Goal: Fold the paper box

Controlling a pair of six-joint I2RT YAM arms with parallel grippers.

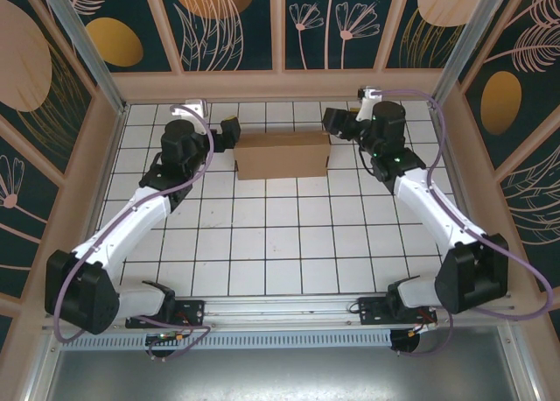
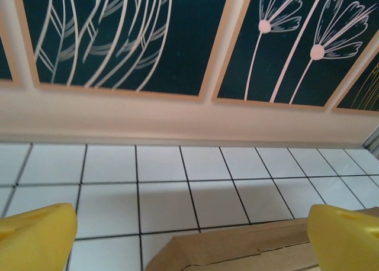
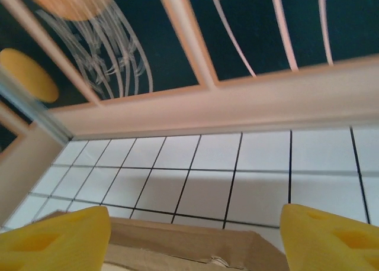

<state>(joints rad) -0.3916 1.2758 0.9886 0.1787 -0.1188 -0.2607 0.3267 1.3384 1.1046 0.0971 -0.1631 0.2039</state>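
Observation:
The paper box [image 1: 282, 154] is a closed brown cardboard box lying on the tiled floor at the back middle. My left gripper [image 1: 229, 131] sits at its left end, open. In the left wrist view the yellow fingers [image 2: 37, 235] stand wide apart, with the box's top edge [image 2: 254, 244] low between them and nothing gripped. At the box's right end, my right gripper [image 1: 337, 121] is also open. Its yellow fingertips [image 3: 56, 238] frame the box's corner [image 3: 183, 241] without touching it, and a slightly torn seam shows on the box's top.
The white tiled floor [image 1: 280, 243] stretches toward the arm bases. A beige back wall ledge [image 1: 280, 86] runs close behind the box. Side walls [image 1: 83, 182] slope up on both sides.

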